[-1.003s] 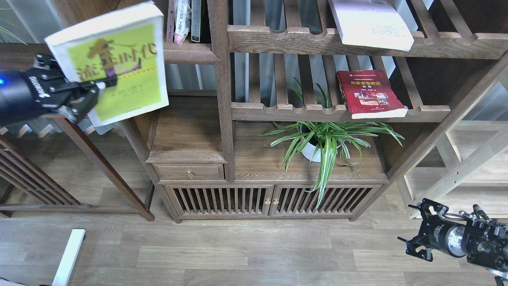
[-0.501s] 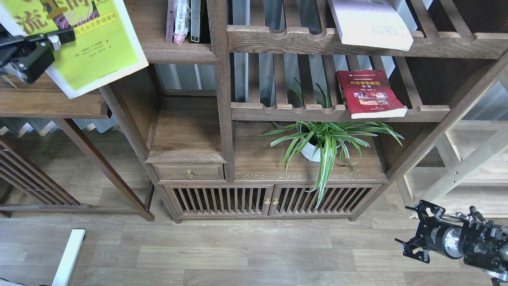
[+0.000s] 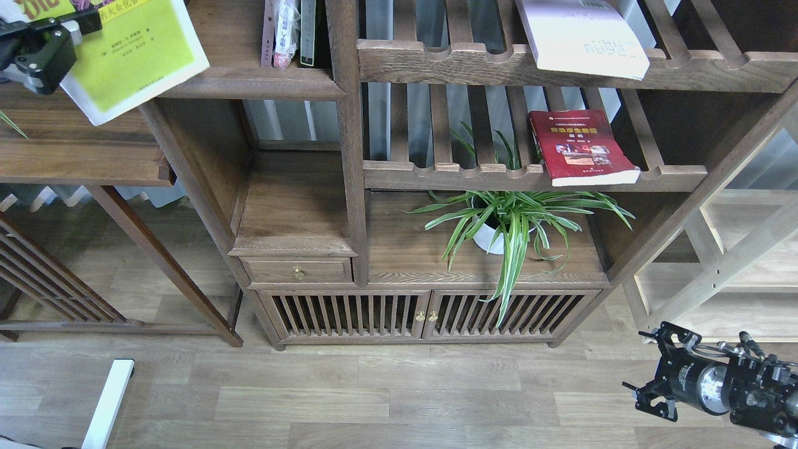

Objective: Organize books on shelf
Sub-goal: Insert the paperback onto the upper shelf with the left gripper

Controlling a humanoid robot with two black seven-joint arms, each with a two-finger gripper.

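Bright even daylight, soft shadows under cabinet (image 3: 349, 249) boards; focus sharp throughout; mild glare on white book (image 3: 583, 37); slight edge distortion.

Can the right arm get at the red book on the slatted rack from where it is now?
Probably yes. The right gripper hangs low near the floor, and the red book overhangs the rack's front rail with nothing in front; only the plant sits below.

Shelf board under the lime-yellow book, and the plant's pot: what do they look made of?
The shelf looks like solid dark-brown stained wood with a matte finish: open grain lines run along its rounded front edge. The lime-yellow book, shut in the left gripper, looks like a glossy paper-cover paperback with white page edges. The pot looks smooth and white, perhaps glazed ceramic or plastic; leaves hide most of it.
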